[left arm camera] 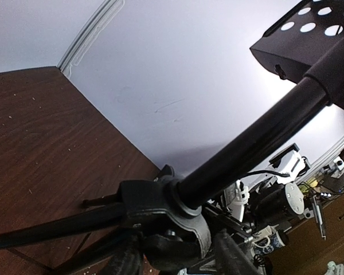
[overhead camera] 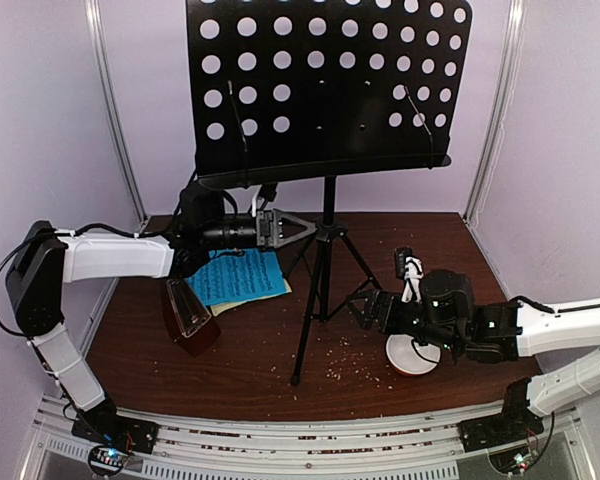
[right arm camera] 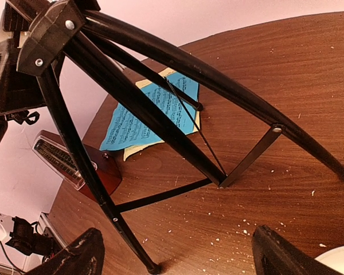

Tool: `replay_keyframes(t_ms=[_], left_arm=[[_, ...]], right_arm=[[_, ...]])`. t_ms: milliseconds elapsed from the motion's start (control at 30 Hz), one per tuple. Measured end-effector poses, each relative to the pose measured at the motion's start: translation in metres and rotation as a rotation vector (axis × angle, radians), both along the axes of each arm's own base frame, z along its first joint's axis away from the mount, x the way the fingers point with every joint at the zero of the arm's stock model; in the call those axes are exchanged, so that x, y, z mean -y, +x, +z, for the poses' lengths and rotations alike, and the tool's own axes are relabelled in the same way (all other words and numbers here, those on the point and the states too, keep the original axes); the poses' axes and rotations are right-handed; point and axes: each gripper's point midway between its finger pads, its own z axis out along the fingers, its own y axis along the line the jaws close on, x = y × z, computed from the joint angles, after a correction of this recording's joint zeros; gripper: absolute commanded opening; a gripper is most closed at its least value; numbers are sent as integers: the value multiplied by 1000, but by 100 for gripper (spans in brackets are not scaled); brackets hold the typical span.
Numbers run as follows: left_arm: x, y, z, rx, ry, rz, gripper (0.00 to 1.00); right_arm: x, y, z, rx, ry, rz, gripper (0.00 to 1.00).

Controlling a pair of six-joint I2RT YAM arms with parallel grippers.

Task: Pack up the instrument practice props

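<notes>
The black music stand (overhead camera: 328, 85) stands mid-table on its tripod, perforated desk up. My left gripper (overhead camera: 298, 229) is open, its tips at the tripod hub (overhead camera: 326, 232). In the left wrist view the hub (left arm camera: 160, 209) and pole (left arm camera: 252, 143) sit between my spread fingers (left arm camera: 236, 255). My right gripper (overhead camera: 365, 310) is open and empty by the stand's right leg (overhead camera: 362, 270). In the right wrist view (right arm camera: 180, 258) it faces the tripod legs (right arm camera: 160, 129). The blue sheet (overhead camera: 240, 275) lies on the yellow sheet (overhead camera: 278, 291). The brown metronome (overhead camera: 190, 316) stands at the left.
A small white bowl (overhead camera: 410, 355) sits under my right arm and also shows in the right wrist view (right arm camera: 341, 260). Pale crumbs (overhead camera: 350, 350) are scattered over the brown table (overhead camera: 250, 370). Walls close in behind and on both sides.
</notes>
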Motion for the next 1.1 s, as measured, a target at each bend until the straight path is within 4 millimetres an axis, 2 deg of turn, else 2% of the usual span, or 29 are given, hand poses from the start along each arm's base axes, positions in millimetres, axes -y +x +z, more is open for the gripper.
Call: replay_keyframes(t_ms=[100,300,500,600,667,767,1100], left_arm=[[0,-1,2,37,-2,-4,59],[-6,10,0,197,92,76,66],[-22,16,21,429,147,174,67],[-23,14,31,517,142,179,63],[-22,11,32,555,137,160,53],[-19,6,30,591,132,120,47],[-6,1,12,644,148,31,44]], right_arm=[[0,0,1,1,2,0,92],[1,0,4,6,10,0,91],[0,0,4,6,10,0,91],[0,0,2,4,7,1,91],[-1,0,1,1,4,4,91],[-1,-1,0,-2,2,7,91],[-2,-1,-1,-3,0,8,91]])
